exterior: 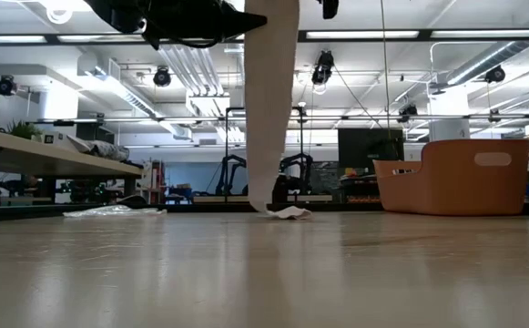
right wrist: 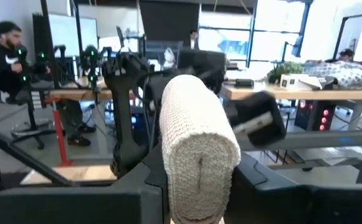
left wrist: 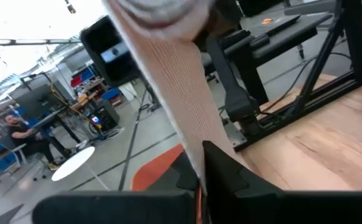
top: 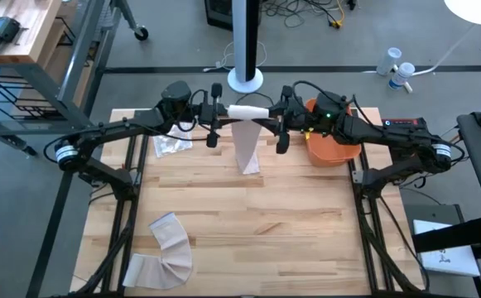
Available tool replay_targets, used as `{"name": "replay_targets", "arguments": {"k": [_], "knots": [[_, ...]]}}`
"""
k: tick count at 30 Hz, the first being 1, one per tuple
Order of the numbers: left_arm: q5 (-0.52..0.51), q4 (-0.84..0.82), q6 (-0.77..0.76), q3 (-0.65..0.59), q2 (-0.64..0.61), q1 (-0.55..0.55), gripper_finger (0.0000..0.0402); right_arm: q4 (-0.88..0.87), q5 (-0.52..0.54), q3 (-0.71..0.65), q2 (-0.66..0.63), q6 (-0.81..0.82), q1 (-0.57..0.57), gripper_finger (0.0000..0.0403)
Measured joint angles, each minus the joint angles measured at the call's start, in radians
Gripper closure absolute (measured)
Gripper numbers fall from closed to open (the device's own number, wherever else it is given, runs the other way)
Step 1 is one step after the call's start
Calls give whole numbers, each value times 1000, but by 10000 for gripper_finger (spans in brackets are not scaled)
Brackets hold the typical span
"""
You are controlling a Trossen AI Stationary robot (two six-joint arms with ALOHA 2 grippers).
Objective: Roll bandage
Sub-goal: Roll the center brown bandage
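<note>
A white bandage is held high over the table's far middle between my two grippers. Its rolled part (top: 247, 110) lies level, and its loose strip (exterior: 273, 109) hangs straight down, with the lower end (exterior: 287, 212) crumpled on the table. My right gripper (top: 266, 112) comes in from the right and is shut on the roll (right wrist: 196, 149). My left gripper (top: 226, 113) comes in from the left and is shut on the strip (left wrist: 181, 93) just below the roll. My left gripper pinches the loose strip (left wrist: 196, 152) between its two shut fingers (left wrist: 224, 171), a short way below the roll. The fingers come level from the table's left. Above the fingers the strip runs taut up to the roll. My right gripper holds the rolled part (right wrist: 199, 186) between its two fingers, one on each side of the roll. The fingers come level from the table's right and lie along the roll's length. The roll is lifted clear, with the strip hanging below it.
An orange basket (top: 331, 147) stands at the far right under my right arm. A crumpled clear wrapper (top: 172, 145) lies at the far left. A second unrolled bandage (top: 164, 248) lies curved near the front left corner. People sit at desks in the room beyond.
</note>
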Motion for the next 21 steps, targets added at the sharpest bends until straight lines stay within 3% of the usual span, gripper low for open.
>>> {"name": "replay_targets", "arguments": {"k": [14, 21], "knots": [[1, -54, -26, -13, -2, -9, 401, 62, 6, -2, -39, 77, -19, 322], [1, -53, -24, -13, -13, -23, 395, -1, 6, -2, -55, 33, -29, 321]]}}
